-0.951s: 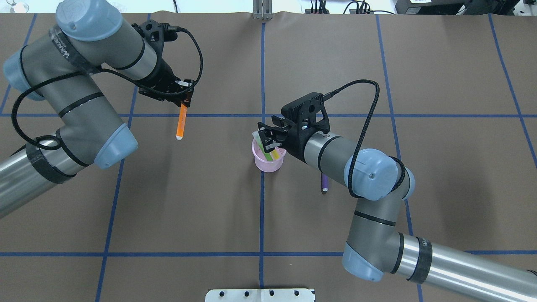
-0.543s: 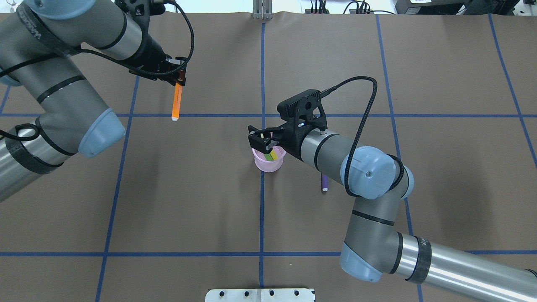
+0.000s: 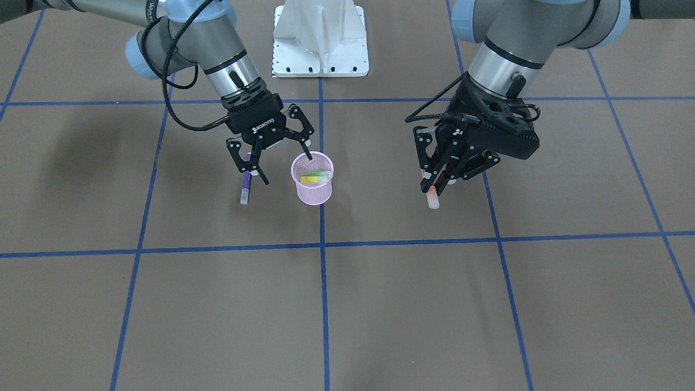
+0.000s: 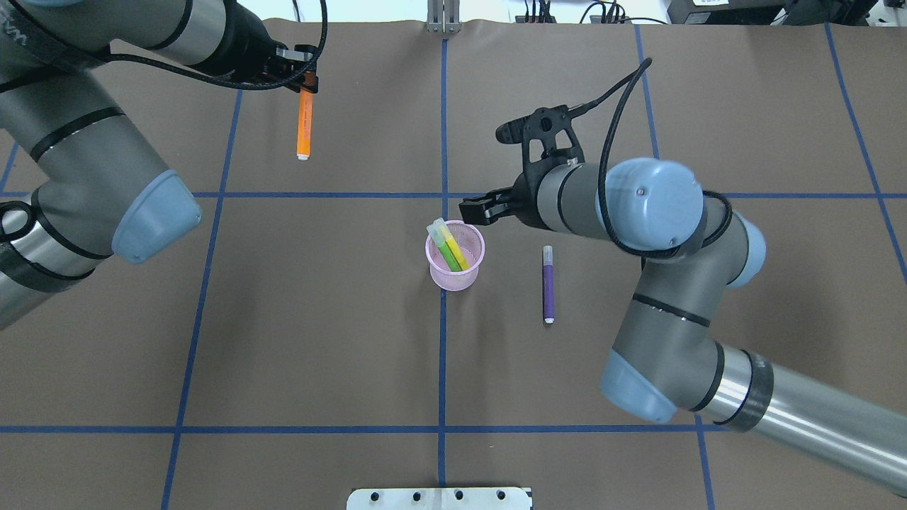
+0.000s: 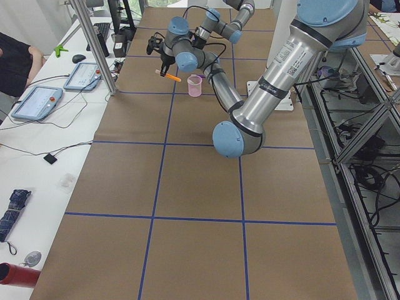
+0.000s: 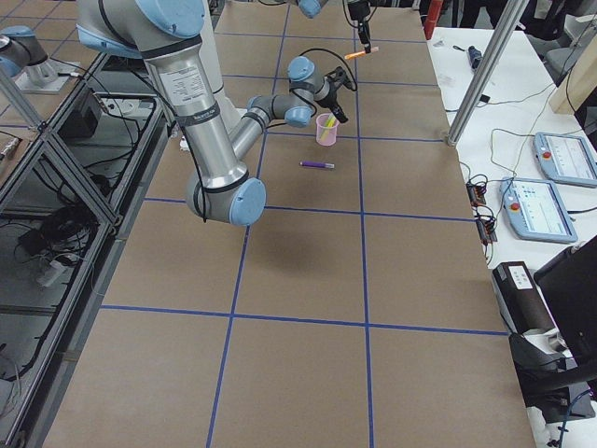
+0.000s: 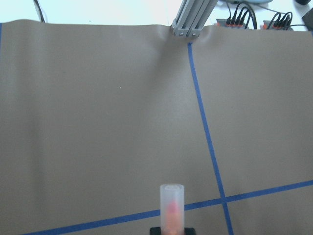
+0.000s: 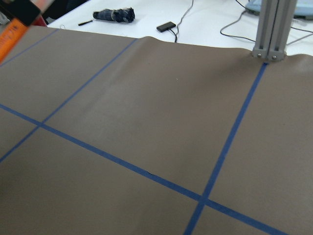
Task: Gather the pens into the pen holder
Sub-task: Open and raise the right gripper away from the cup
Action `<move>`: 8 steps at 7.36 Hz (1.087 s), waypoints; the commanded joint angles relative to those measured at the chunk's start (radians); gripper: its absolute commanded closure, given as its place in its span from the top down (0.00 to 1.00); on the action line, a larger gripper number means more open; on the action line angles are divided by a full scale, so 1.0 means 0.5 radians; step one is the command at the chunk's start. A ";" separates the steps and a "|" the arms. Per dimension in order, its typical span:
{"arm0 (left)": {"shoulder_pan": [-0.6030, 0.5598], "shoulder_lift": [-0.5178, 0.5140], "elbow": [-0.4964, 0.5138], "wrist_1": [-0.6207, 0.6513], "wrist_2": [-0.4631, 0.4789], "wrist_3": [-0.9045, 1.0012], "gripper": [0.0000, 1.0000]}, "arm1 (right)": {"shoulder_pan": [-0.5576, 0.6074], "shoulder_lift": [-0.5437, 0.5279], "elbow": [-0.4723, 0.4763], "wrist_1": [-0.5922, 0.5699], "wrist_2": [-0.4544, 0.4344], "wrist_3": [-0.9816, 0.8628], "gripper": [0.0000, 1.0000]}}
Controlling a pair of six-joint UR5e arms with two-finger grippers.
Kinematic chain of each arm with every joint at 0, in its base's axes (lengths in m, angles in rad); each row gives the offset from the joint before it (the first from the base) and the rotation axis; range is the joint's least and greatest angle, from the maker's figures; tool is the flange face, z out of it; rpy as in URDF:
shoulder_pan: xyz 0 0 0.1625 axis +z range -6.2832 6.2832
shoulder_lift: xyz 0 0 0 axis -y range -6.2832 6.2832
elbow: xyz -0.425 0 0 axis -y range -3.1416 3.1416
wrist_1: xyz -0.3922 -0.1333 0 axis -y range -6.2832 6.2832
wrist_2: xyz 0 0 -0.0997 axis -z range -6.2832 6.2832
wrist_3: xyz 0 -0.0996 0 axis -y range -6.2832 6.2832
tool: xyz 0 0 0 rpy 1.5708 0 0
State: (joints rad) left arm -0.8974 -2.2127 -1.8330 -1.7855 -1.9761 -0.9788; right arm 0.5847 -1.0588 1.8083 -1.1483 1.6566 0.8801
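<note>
Roughly, the task stands partway done. The pen holder (image 4: 454, 280) sits mid-tabletop (image 4: 319, 319) with the green pen (image 4: 446, 248) leaning inside, beside what looks like a yellow pen (image 4: 458, 254). In the overhead view, the purple pen (image 4: 547, 283) lies flat at the holder's 3 o'clock, ungrasped. The orange pen (image 4: 304, 124) hangs pinched in the left gripper (image 4: 306, 86), well apart toward 10 o'clock. The right gripper (image 3: 274, 165) hovers at 1 o'clock, spread wide and empty.

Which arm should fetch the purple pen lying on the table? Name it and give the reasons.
Right. The right pincer is open and empty, close to the pen holder and the purple pen. The left pincer is shut on the orange pen, farther off.
</note>
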 commanded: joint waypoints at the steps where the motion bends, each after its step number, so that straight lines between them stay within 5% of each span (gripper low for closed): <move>1: 0.012 -0.011 -0.089 -0.028 0.159 -0.015 0.00 | 0.296 -0.008 0.050 -0.594 0.544 0.150 1.00; 2: 0.070 -0.008 -0.095 -0.161 0.352 -0.076 0.00 | 0.358 -0.009 0.034 -0.767 0.759 0.166 1.00; 5: 0.306 0.007 -0.092 -0.398 0.754 -0.306 0.00 | 0.349 0.007 -0.177 -0.796 0.773 0.384 1.00; 8: 0.680 0.026 -0.062 -0.668 1.351 -0.350 0.00 | 0.340 0.040 -0.294 -0.799 0.893 0.479 1.00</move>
State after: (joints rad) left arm -0.6393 -2.2020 -1.8741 -2.0643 -1.4296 -1.1480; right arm 0.7570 -1.0499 1.6881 -1.5480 2.0776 1.0935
